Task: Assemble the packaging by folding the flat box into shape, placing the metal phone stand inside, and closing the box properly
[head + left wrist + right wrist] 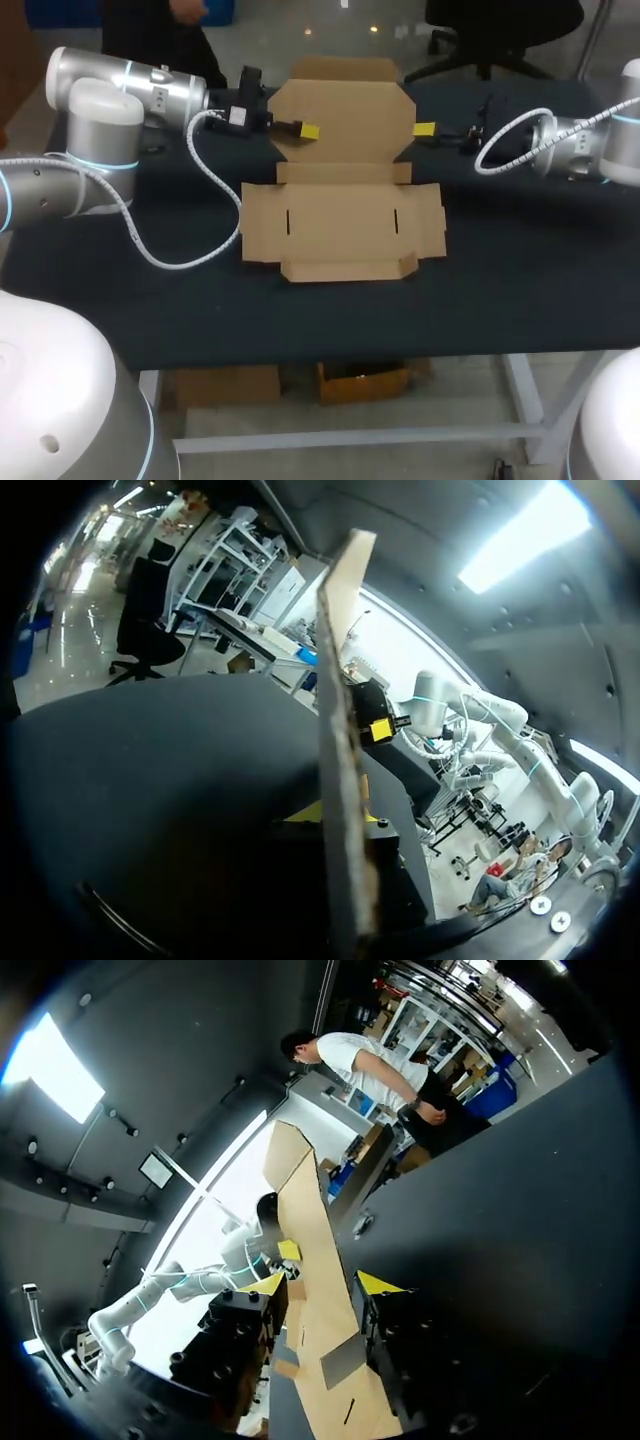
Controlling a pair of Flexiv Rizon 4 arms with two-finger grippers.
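text check | head view: nothing I can read | my left wrist view: nothing I can read | my right wrist view: nothing I can read | box [340,215]: plain brown card on each face I see, no print legible to me

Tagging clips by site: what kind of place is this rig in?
Likely a robotics lab test bench, not a packing line: the left gripper and right gripper flank the raised rear flap of a lone cardboard box on a dark-topped table.
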